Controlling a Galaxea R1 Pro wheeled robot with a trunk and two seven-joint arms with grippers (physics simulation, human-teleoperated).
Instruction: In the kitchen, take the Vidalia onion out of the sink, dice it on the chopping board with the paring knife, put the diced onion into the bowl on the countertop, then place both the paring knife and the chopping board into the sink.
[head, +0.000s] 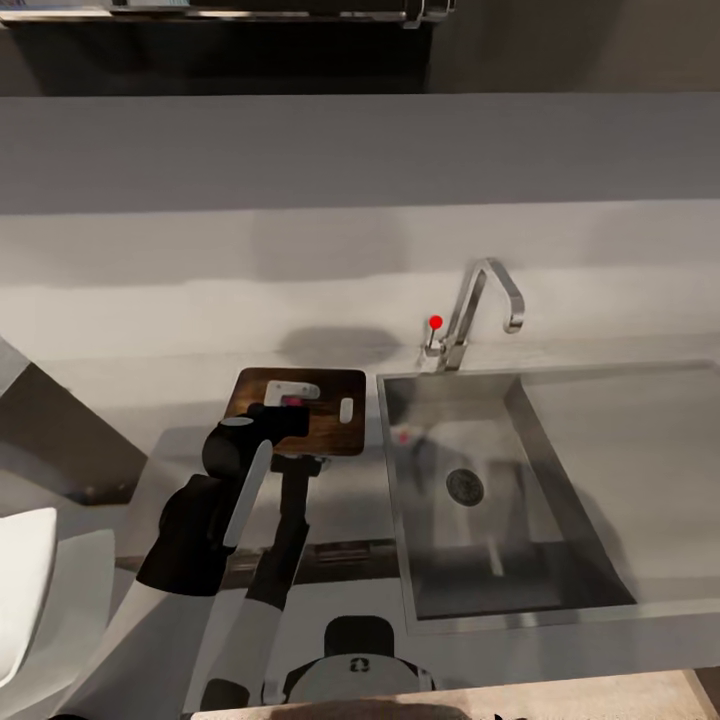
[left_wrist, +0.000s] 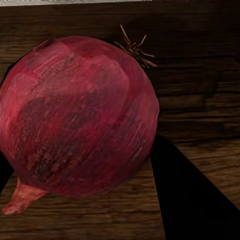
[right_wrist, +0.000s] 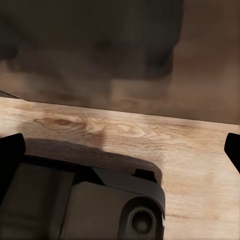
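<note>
Dark brown wood of the rounded chopping board (head: 300, 395) lies on our long grey countertop (head: 180, 380) just left of the rectangular stainless steel sink (head: 560, 480), and our left gripper (head: 290, 408) sits over it. Its wrist camera shows the round pinkish-red Vidalia onion (left_wrist: 77, 117) on the board between dark fingers (left_wrist: 185, 195) that stand apart on either side. Our right gripper (right_wrist: 120, 150) hangs over light wood floor (right_wrist: 125, 135), its black fingertips spread wide apart.
</note>
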